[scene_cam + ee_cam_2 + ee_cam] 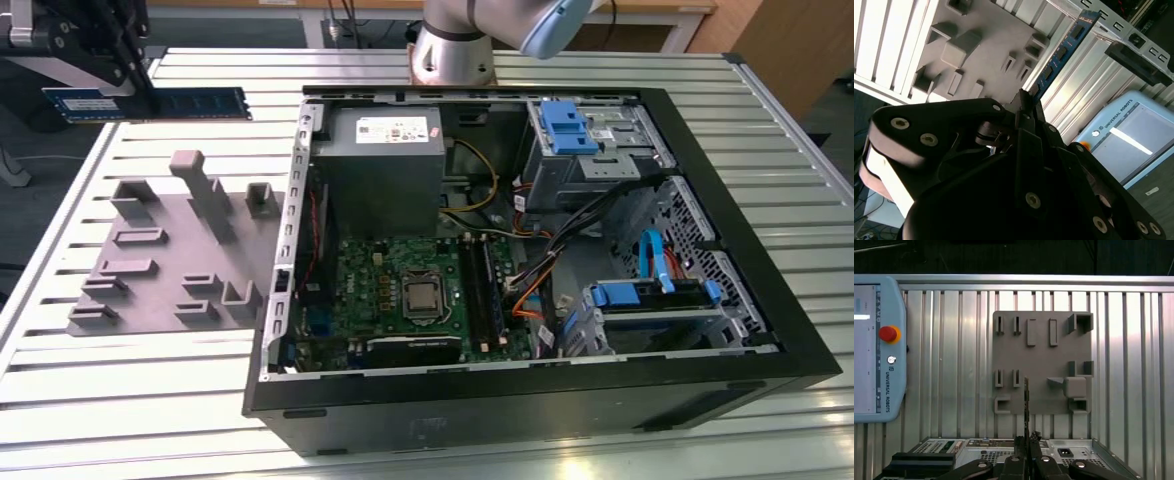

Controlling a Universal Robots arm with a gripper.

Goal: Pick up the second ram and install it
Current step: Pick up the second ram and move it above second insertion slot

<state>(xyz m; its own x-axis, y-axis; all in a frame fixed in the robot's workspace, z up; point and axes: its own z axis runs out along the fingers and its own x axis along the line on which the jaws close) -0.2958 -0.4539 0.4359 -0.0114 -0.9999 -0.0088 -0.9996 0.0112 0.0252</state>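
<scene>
Above the ribbed table [160, 400], the pincer [134, 82] clamps the flat blue second ram [200, 103].

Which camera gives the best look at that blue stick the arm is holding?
The exterior view: the ram sits broadside, flat face and chips visible. The second wrist view shows the ram foreshortened, slanting away; the first wrist view sees the ram edge-on, a thin line.

light: bright, even, cast from overhead
glare: white streaks thrown on ribbed metal table [954, 365] in first wrist view
shadow: computer case [534, 400] interior dimmed; gripper [1026, 98] silhouetted, the second ram [1064, 46] lit blue
</scene>
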